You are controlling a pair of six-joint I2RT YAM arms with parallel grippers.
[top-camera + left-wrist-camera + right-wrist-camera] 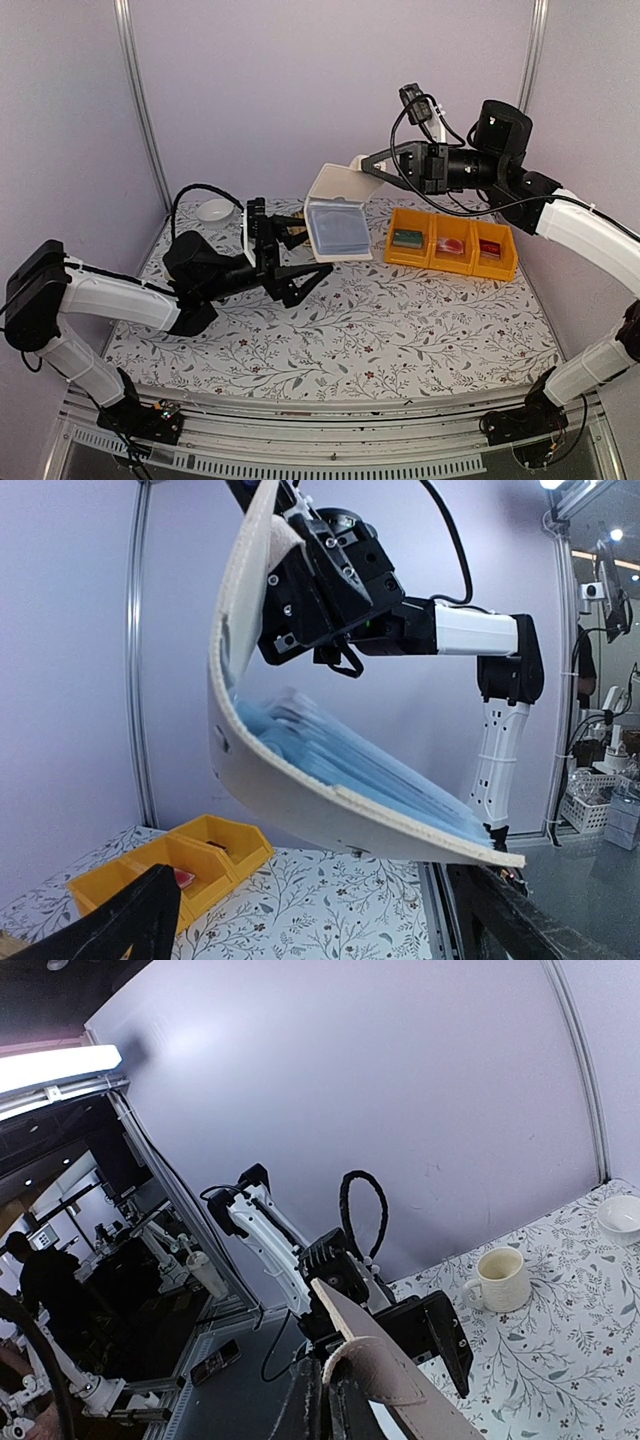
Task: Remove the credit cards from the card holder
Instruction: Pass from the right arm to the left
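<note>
The beige card holder [338,190] hangs open in the air above the back of the table. My right gripper [368,163] is shut on its top flap, as the right wrist view [345,1385] also shows. The holder's clear bluish plastic sleeves appear as blue layers in the left wrist view [350,755]. My left gripper [300,256] is open just left of and below the holder. The holder's curved lower edge [330,815] spans above its two fingers [120,920]. The red-pink card is in the middle compartment of the yellow bin.
A yellow three-part bin [452,262] with small red and green items stands right of the holder, and shows in the left wrist view [190,855]. A white bowl [213,209] sits at the back left. A cream mug [500,1278] stands on the floral cloth.
</note>
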